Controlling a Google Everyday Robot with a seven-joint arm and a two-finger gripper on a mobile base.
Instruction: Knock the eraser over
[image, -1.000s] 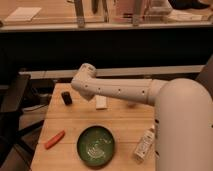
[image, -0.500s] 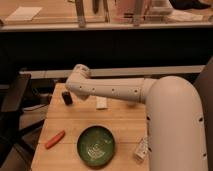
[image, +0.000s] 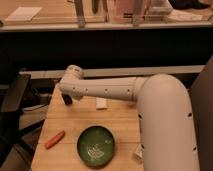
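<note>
The eraser (image: 66, 99), a small dark block, stands upright near the back left of the wooden table (image: 60, 122). My white arm reaches in from the right, and its end link (image: 72, 80) hangs right above and just behind the eraser. The gripper sits at that end of the arm, hard to make out by the white casing. Whether it touches the eraser cannot be made out.
A flat white block (image: 101, 103) lies right of the eraser. An orange marker (image: 54, 139) lies near the table's left front, a green bowl (image: 96, 146) at the front middle, and a pale packet (image: 137, 153) beside my arm. A dark chair (image: 12, 102) stands left of the table.
The end of my arm has swung left and now hangs over the eraser. The eraser stands in the same spot.
</note>
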